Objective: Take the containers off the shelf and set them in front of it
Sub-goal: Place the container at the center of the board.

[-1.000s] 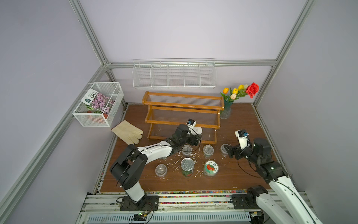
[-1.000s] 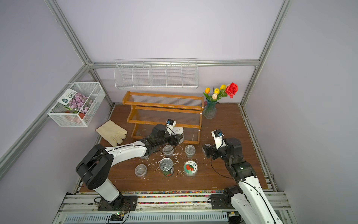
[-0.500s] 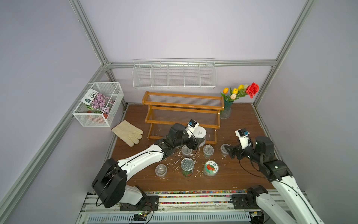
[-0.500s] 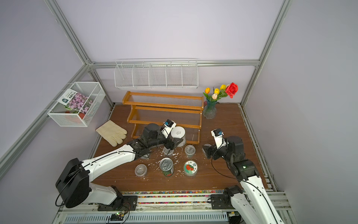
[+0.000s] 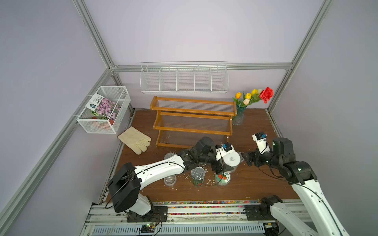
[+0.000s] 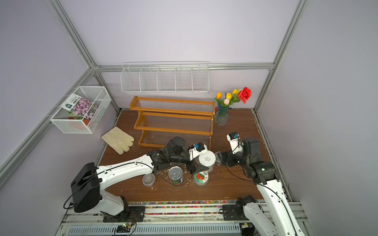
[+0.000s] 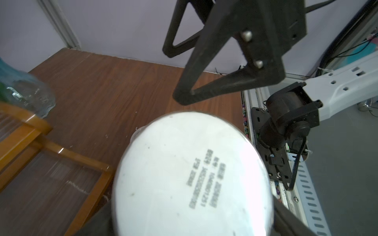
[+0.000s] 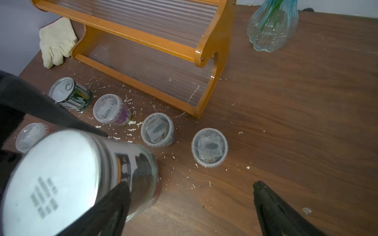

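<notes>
- Over the last second the left arm has swung away from the shelf's lowest tier, toward the right arm and the front, bringing the wide white-lidded jar (image 5: 231,159) with it.
- Nearest, on the front side of the left gripper (image 5: 224,169), stand a strawberry-picture-lidded jar (image 5: 223,178), a labelled pull-tab tin can (image 5: 197,174) and a small clear lidded plastic cup (image 5: 170,179).
- The left fingers (image 7: 290,222) clamp the white-lidded jar from both sides. It is tilted and held clear of the brown wooden tabletop (image 5: 245,190).
- The right gripper (image 8: 191,183) is spread wide and grips nothing. The jar sits just beside one of the right fingers (image 8: 114,204).
- Beyond those fingers, three more clear cups (image 8: 157,129) and a second tin can (image 8: 69,94) stand on the tabletop in front of the orange-brown three-tier wooden shelf (image 8: 143,38).
- Farthest, a ribbed glass flower vase (image 8: 272,26) stands by one shelf end and a cream fabric glove (image 8: 56,40) lies by the other.
</notes>
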